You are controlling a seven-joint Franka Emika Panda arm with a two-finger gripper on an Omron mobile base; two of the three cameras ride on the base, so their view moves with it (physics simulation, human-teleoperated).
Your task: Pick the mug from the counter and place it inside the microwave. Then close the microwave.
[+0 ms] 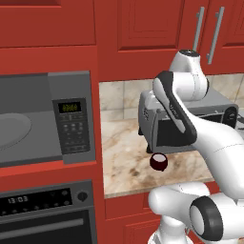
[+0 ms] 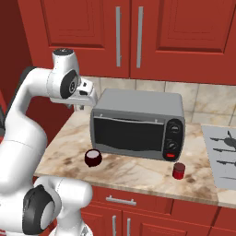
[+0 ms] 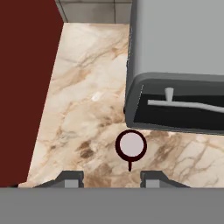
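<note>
From the left base view, the small round dark red mug (image 1: 158,162) with a white inside sits on the beige-and-brown marbled stone counter (image 1: 124,157). It is just in front of the boxy silver-grey toaster oven (image 1: 157,125). The white arm covers much of that oven. To the left, the big grey microwave (image 1: 71,124) stands open, with a round plate inside and a keypad with a small green display. Below it is a black oven (image 1: 47,209) with a clock strip.

From the right base view, the mug (image 2: 93,157) sits on the counter (image 2: 138,177) near the toaster oven's (image 2: 138,124) left front corner. A small red jar (image 2: 179,170) stands well apart on the right. A grey stovetop (image 2: 223,154) lies at the far right.

From the hand view, the gripper (image 3: 111,178) is above the smooth stone, fingers apart and holding nothing. The mug (image 3: 131,145) is well below the two dark fingertips (image 3: 72,178), not touching them. The toaster oven (image 3: 179,65) is right behind it, and a dark red wall (image 3: 24,87) is on the left.
</note>
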